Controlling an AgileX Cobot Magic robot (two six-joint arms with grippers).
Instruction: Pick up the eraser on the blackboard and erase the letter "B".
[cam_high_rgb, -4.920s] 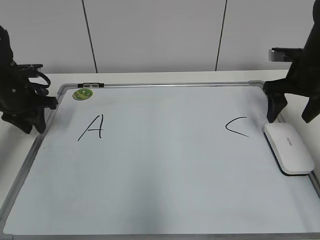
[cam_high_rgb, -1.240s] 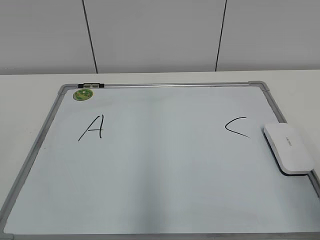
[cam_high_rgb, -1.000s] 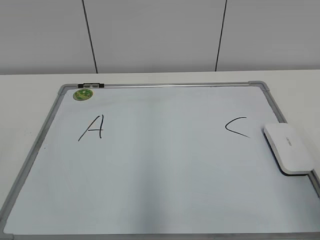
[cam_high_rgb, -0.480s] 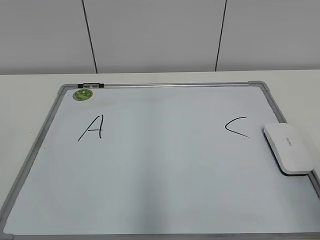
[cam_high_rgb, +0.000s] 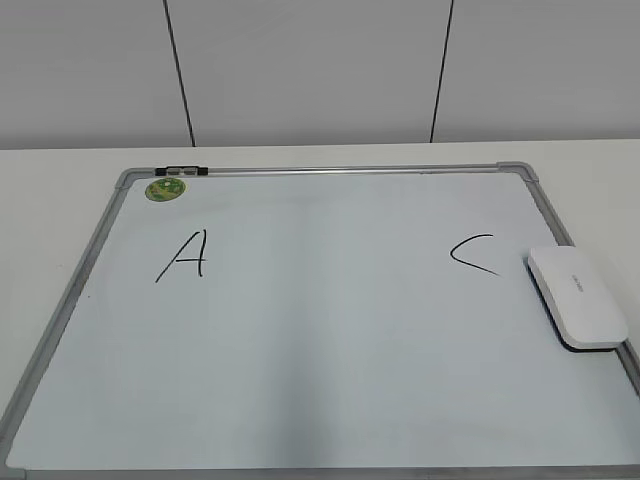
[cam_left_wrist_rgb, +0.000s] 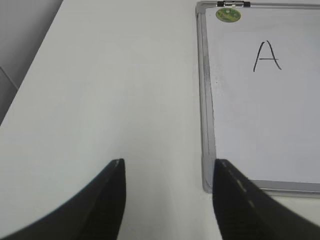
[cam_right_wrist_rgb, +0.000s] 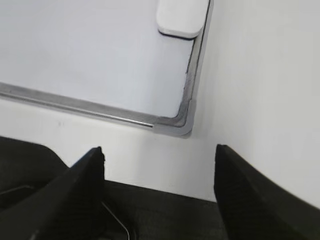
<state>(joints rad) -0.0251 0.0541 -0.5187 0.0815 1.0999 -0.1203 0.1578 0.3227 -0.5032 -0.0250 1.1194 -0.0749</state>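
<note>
The blackboard (cam_high_rgb: 320, 340) is a white board in a grey frame, lying flat on the table. It bears a black "A" (cam_high_rgb: 185, 255) at the left and a black "C" (cam_high_rgb: 473, 254) at the right. No letter "B" shows between them. The white eraser (cam_high_rgb: 577, 296) lies on the board's right edge, beside the "C"; its end shows in the right wrist view (cam_right_wrist_rgb: 181, 17). Both grippers are out of the exterior view. My left gripper (cam_left_wrist_rgb: 169, 167) is open and empty over bare table, left of the board's frame (cam_left_wrist_rgb: 205, 100). My right gripper (cam_right_wrist_rgb: 159, 152) is open and empty off the board's near right corner (cam_right_wrist_rgb: 182, 125).
A round green magnet (cam_high_rgb: 165, 188) sits at the board's top left corner, also in the left wrist view (cam_left_wrist_rgb: 228, 14), beside a small metal clip (cam_high_rgb: 182, 171). A white panelled wall stands behind the table. A dark table edge lies under my right gripper.
Both arms, seen beside the board 4.9 s ago, have left the exterior view. Over the last second nothing on the board has moved.
</note>
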